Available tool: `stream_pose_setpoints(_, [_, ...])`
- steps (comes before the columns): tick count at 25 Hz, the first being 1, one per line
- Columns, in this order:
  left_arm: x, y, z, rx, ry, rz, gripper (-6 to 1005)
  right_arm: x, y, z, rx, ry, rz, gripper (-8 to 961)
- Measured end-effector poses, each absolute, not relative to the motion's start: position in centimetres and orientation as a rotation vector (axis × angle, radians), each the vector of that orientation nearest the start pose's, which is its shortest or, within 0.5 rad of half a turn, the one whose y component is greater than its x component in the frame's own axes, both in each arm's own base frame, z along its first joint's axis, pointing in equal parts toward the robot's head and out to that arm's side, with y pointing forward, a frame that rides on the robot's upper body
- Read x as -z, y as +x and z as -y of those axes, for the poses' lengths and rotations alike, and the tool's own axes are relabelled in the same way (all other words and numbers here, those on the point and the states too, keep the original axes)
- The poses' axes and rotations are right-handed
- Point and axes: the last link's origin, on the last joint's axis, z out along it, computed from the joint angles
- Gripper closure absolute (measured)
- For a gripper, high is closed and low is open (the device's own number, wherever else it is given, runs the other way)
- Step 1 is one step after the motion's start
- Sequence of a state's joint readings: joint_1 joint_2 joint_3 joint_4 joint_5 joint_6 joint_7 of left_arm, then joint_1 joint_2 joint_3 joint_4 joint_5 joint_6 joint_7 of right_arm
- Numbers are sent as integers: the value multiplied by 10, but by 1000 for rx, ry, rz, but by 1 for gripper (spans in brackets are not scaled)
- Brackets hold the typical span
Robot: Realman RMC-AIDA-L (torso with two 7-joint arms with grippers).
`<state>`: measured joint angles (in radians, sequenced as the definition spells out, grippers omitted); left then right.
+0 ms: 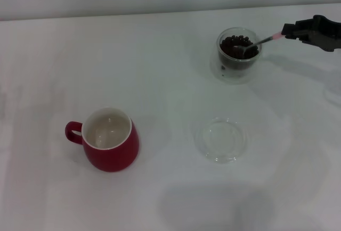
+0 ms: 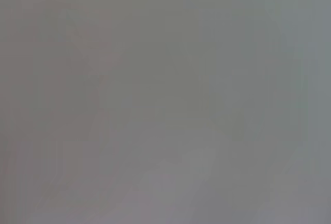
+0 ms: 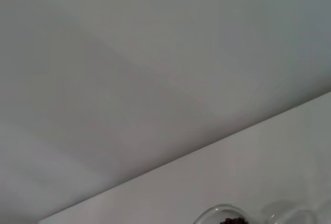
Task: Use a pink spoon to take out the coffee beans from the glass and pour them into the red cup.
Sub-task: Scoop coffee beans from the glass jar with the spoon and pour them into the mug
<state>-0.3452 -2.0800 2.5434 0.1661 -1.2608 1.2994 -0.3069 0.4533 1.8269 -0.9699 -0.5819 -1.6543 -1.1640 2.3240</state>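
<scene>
Coffee beans [image 1: 235, 46] fill the lower part of the glass [image 1: 238, 55], which stands toward the far right part of the white table [image 1: 160, 71] in the head view. The right gripper [image 1: 290, 31] reaches in from the table's right edge and is clamped on the pale handle end of the pink spoon [image 1: 259, 42]. The spoon slants down from the claw over the glass rim, and its metal bowl sits among the beans near the middle of the glass. Nearer the front edge, and well apart from the glass, lies a flat clear saucer [image 1: 220, 140] with nothing on it. The red cup [image 1: 109, 139] stands toward the front left, well apart from both saucer and glass, with its loop handle turned to the table's left edge. Its white inside looks bare, with no beans that I can make out. The left gripper does not show in this view.

From the left wrist camera I see only a plain grey blur, with nothing to tell apart.

From the right wrist camera, most of the view is pale wall, with the table edge running across it at a slant. The glass rim [image 3: 220, 215] just shows at the picture's border, and a few dark beans [image 3: 234, 221] lie inside it. That arm's own fingers do not appear here.
</scene>
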Motion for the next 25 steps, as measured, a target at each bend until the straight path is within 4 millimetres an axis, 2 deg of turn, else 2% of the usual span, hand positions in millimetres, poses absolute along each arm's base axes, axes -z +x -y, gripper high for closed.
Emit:
stream_pose_setpoints(5, [-5,-356,-294,852,-1342,723,273,-86,331,-372,-771,-1894,-1789,721])
stream_pose_setpoints(25, [-6,-355,-295,854,-1343,719,274,-91,348,-366,-856,-1730,-1965,714])
